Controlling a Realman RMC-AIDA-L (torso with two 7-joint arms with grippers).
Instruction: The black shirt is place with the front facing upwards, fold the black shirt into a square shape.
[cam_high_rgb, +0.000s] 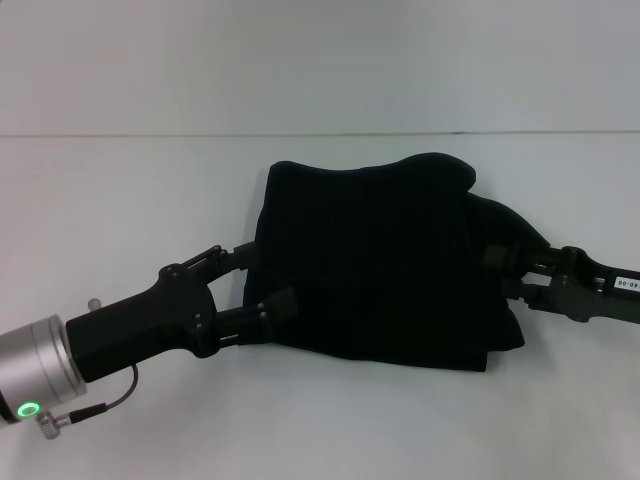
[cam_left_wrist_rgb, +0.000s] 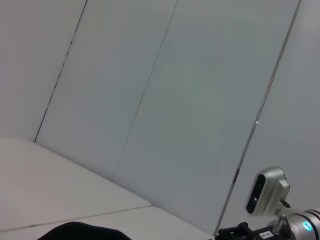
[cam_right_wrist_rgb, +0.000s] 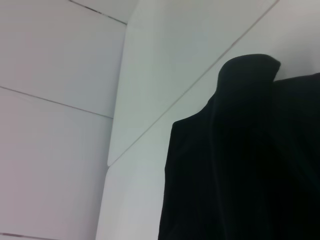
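Note:
The black shirt (cam_high_rgb: 380, 265) lies in the middle of the white table (cam_high_rgb: 130, 200) as a folded, roughly rectangular bundle, with no print showing. My left gripper (cam_high_rgb: 258, 282) reaches in from the lower left. It is open, its fingers spread above the shirt's left edge. My right gripper (cam_high_rgb: 505, 273) comes in from the right, open, with its fingertips above the shirt's bunched right side. In the right wrist view the shirt (cam_right_wrist_rgb: 240, 165) fills the near field. Only a sliver of the shirt (cam_left_wrist_rgb: 80, 231) shows in the left wrist view.
White wall panels (cam_high_rgb: 320, 60) stand behind the table's far edge. The right arm's wrist camera (cam_left_wrist_rgb: 267, 192) appears in the left wrist view. A thin cable (cam_high_rgb: 105, 400) hangs from my left wrist.

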